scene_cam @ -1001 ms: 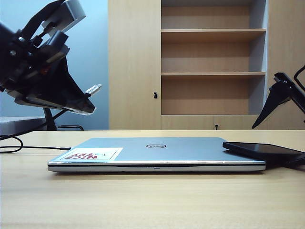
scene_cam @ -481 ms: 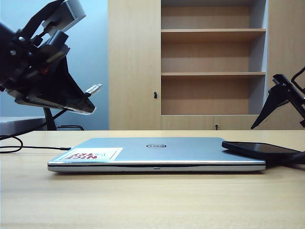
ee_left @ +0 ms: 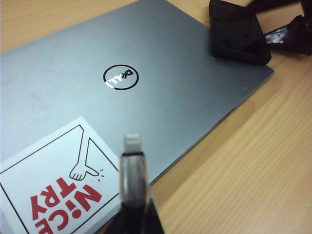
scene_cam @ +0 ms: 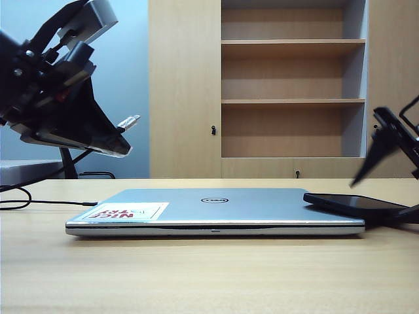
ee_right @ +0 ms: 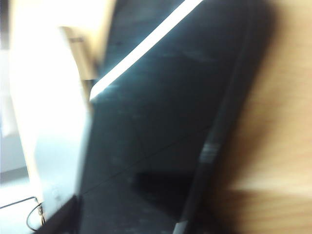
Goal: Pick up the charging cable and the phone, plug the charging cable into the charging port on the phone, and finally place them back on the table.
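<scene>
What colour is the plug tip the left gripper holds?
Silvery-white plug tip, on the black charging cable; clearest in the left wrist view.

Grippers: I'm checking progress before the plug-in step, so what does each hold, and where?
The left gripper pinches the cable just behind its plug, tip free. The right gripper is at the phone; it does not grip it yet.

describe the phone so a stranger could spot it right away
Find the closed silver laptop in the middle of the table. The phone lies overlapping its right corner, beside the right hand. It is the small, flat, glossy black slab, far smaller than the laptop.
</scene>
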